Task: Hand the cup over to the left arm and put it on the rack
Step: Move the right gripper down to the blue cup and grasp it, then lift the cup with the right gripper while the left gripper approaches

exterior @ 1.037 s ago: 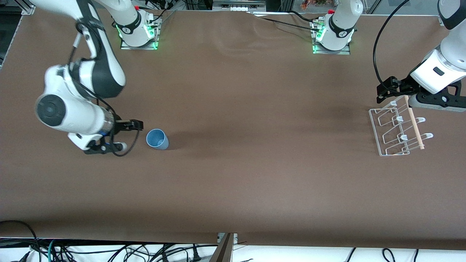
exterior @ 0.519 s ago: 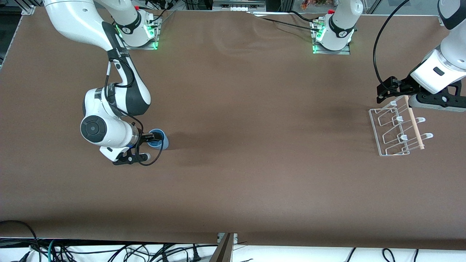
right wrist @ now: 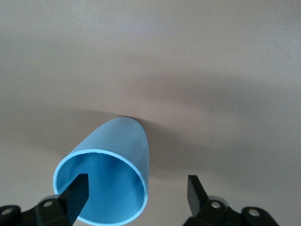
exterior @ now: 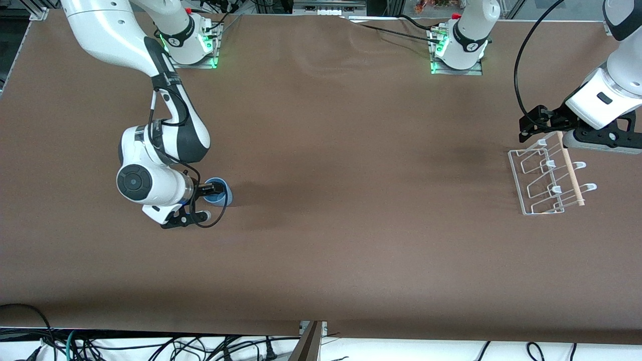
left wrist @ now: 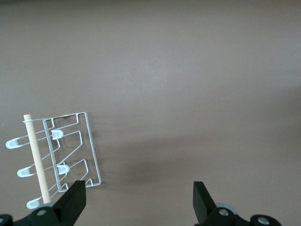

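The light-blue cup (exterior: 224, 196) stands mouth up on the brown table toward the right arm's end. My right gripper (exterior: 214, 191) is open at the cup's mouth. In the right wrist view one finger (right wrist: 77, 190) is over the inside of the cup (right wrist: 120, 141) and the other finger (right wrist: 195, 190) is outside its wall, so the rim lies between them (right wrist: 136, 190). My left gripper (exterior: 532, 123) is open and empty, waiting above the table by the white wire rack (exterior: 544, 183). The rack (left wrist: 70, 150) and its wooden dowel (left wrist: 38, 160) show beside the left gripper (left wrist: 138, 200).
The two arm bases (exterior: 190, 45) (exterior: 459, 50) stand along the table's edge farthest from the front camera. A black cable (exterior: 519, 75) hangs by the left arm. Brown table surface (exterior: 351, 175) lies between cup and rack.
My right arm has moved down to the cup, bringing its open fingers to the cup's mouth. The left arm and the rack have not moved.
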`<state>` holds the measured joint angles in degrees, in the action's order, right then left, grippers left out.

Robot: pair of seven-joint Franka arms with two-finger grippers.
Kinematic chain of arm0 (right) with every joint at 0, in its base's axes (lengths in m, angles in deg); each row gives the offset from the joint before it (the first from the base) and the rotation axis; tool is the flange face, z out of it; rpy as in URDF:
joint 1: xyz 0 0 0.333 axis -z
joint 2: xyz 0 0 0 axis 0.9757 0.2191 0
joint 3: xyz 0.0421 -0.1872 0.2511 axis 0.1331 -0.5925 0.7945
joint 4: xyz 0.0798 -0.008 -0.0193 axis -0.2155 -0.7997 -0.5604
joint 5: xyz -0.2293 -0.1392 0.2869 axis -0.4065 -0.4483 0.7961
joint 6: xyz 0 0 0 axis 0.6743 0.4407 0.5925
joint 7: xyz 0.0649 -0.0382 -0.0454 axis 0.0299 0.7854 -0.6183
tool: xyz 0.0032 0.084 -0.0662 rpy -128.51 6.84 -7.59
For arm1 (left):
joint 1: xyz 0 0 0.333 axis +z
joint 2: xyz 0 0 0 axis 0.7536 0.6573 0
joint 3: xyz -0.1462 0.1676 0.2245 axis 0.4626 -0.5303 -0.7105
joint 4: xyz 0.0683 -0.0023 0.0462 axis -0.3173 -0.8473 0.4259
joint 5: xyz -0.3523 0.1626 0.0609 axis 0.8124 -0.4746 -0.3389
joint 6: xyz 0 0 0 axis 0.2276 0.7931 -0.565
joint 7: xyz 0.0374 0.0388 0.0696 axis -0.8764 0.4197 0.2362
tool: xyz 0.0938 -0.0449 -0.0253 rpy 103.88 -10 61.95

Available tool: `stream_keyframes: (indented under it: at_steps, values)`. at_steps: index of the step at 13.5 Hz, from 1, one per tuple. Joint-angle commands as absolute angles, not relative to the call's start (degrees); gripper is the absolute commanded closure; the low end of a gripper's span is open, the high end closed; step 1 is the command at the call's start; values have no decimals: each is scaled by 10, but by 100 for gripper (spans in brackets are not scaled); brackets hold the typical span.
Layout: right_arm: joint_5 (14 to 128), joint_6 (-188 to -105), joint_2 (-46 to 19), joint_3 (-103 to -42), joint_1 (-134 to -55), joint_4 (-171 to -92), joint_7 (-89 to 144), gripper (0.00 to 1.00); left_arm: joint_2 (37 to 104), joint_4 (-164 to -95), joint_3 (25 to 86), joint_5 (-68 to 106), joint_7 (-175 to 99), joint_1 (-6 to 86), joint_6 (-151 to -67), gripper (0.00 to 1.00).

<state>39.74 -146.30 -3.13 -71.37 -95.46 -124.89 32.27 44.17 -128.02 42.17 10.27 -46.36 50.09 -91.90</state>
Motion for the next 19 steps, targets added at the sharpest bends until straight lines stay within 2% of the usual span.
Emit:
stream_keyframes:
  at_steps: [1, 3, 4, 8, 10, 13, 16, 19]
  values:
    - [404, -1459, -29, -712, -954, -1245, 316, 32, 435, -1277, 423, 103, -458, 501, -911, 0]
    - [404, -1458, -29, -712, -954, -1244, 325, 80, 435, -1277, 423, 103, -458, 501, -910, 0]
    - [407, -1457, -29, -711, -954, -1244, 329, 100, 436, -1277, 423, 103, -458, 501, -911, 0]
    - [418, -1465, -23, -705, -962, -1239, 362, 100, 435, -1277, 423, 103, -458, 501, -910, 0]
    - [459, -1461, -26, -705, -962, -1231, 386, 100, 435, -1277, 423, 103, -458, 500, -910, 0]
    - [512, -1458, -24, -685, -982, -1187, 528, 100, 436, -1276, 424, 103, -464, 501, -910, 0]
    - [550, -1467, -21, -650, -1018, -1179, 659, 100, 445, -1276, 424, 104, -465, 500, -911, 0]
    - [731, -1490, -11, -614, -1026, -1149, 699, 100, 458, -1276, 424, 112, -476, 500, -898, 0]
